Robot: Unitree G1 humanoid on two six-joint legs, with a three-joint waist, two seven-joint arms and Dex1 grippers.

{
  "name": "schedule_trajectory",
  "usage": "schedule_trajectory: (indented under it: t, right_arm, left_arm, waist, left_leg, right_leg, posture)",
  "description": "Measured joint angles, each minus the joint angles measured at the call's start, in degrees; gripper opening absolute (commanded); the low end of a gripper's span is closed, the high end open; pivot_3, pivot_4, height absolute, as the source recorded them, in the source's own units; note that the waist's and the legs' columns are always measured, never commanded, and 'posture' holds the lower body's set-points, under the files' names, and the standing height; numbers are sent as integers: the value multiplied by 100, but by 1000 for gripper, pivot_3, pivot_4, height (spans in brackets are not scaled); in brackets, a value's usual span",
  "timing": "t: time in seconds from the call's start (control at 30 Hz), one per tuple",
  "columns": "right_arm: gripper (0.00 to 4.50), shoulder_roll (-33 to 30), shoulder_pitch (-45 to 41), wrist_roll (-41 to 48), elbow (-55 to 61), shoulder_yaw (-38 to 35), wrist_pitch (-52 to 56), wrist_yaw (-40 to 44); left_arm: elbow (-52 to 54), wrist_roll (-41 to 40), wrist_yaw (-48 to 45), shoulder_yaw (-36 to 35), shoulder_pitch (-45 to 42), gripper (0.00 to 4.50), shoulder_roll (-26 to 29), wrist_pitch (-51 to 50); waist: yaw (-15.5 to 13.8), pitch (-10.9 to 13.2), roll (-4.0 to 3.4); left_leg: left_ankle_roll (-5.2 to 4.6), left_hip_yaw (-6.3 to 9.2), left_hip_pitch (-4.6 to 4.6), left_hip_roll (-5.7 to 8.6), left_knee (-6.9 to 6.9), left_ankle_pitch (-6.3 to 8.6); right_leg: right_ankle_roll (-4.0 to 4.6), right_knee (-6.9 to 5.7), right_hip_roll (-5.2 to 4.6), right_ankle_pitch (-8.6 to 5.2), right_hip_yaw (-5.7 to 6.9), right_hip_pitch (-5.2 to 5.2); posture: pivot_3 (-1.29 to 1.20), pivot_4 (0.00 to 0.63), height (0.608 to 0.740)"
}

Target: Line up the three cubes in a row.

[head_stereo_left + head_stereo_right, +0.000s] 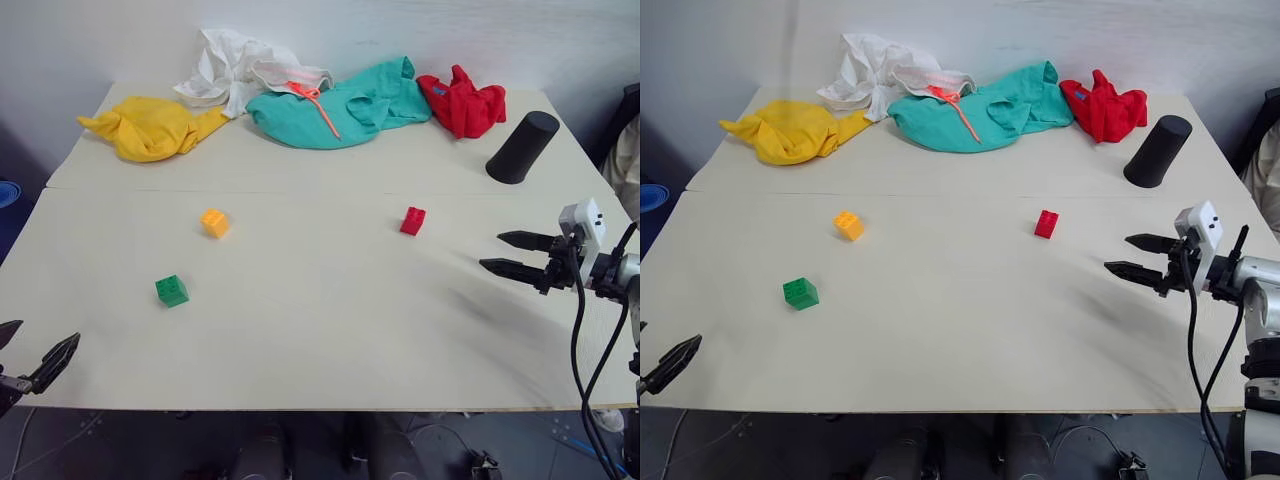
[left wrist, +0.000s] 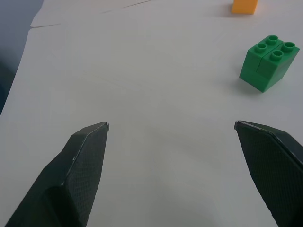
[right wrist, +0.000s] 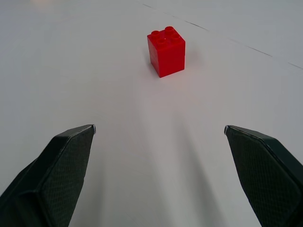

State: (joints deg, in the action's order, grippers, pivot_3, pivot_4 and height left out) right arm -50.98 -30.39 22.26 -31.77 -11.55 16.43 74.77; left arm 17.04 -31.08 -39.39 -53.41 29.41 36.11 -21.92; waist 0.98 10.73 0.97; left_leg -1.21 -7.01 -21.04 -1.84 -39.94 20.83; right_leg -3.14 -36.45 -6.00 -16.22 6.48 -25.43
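Red cube [image 1: 412, 221], green cube [image 1: 172, 290], orange-yellow cube [image 1: 215, 222], black cylinder [image 1: 521, 147].

Pale table [image 1: 300, 340] with three cubes [image 1: 172, 290], cloths [image 1: 340, 105], black cylinder [image 1: 521, 147].

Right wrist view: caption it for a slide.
Open right gripper faces the upright red cube on the bare table.

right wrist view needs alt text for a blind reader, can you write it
A small red plastic building block with studs on top stands upright on a pale tabletop, straight ahead of the open right gripper. The gripper's two black fingers rise from the bottom edge, spread wide and holding nothing, well short of the block.
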Motion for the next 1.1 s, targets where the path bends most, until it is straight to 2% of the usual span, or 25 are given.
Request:
schedule_trajectory:
  t: [0.4, 0.63, 0.73, 0.9, 1.1]
  right_arm:
    - [4500, 69, 129, 61, 220, -3, 28, -224]
    - [4500, 284, 337, 58, 659, -36, 0, -750]
    - [4500, 631, 433, 188, 1170, -213, 268, -1286]
    - [4500, 1366, 628, 175, 2430, -259, 910, -2759]
    - [4500, 3140, 477, 32, 3659, -158, 1521, -5211]
  left_arm:
    - [1, 3, 104, 73, -135, 4487, 16, -119]
    - [-2, -9, 108, 186, -285, 4487, 83, -211]
    - [156, -238, 81, 315, -446, 4487, 190, -488]
    - [1104, -854, -100, 1097, -987, 4487, 593, -1048]
    - [1623, -1879, -326, 2132, -2561, 4487, 1355, -1718]
  waist:
    - [59, 0, 0]
    - [53, 0, 0]
    - [56, 0, 0]
    - [36, -1, 2]
    - [88, -1, -5]
  left_leg:
    - [0, 0, 0, 0, 0, 0]
    - [1, 1, 0, 1, 0, -1]
    - [2, 1, 0, 1, -1, -1]
    - [9, 7, -2, 2, -1, -5]
    - [28, 3, -6, 0, 1, -20]
  right_leg:
    - [0, -2, 0, 0, 1, 0]
    - [0, -4, 0, 0, 1, 0]
    - [0, -6, 0, 0, -1, 1]
    - [0, -10, -1, 0, 0, 1]
    - [0, -44, 19, 0, -8, -9]
  posture:
    - [0, 150, 740]
    - [0, 150, 740]
    - [0, 150, 740]
    - [0, 150, 740]
    - [0, 150, 740]
